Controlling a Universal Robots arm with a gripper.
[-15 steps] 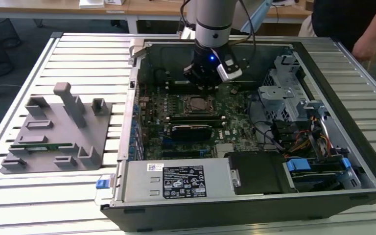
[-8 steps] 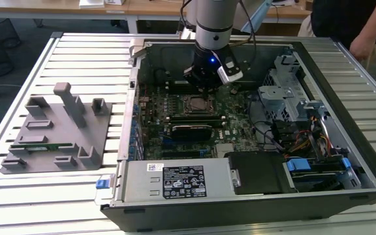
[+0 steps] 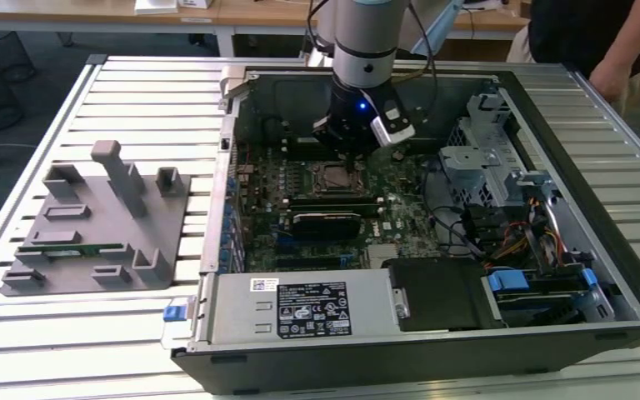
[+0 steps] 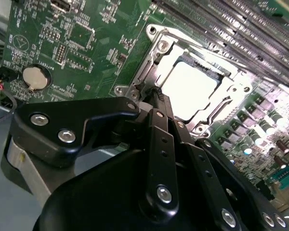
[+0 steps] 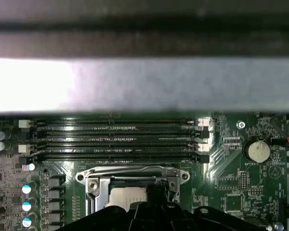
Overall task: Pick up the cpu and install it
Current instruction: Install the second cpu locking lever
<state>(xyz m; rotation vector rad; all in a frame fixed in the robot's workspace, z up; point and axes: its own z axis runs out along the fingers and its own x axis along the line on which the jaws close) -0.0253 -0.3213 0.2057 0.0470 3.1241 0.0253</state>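
**CPU at the socket, seating unconfirmed**

Slatted metal bench [image 3: 131,333], open black computer case [image 3: 632,275] on top. Black gripper [image 4: 160,96] hangs just above the metal-framed socket [image 4: 156,41] on the green motherboard [image 4: 77,43]. Shiny silver square cpu [image 4: 190,89] lies within the socket frame. Fingertips drawn close together; they do not grip the chip. Looks placed; socket frame seemingly not clamped yet.
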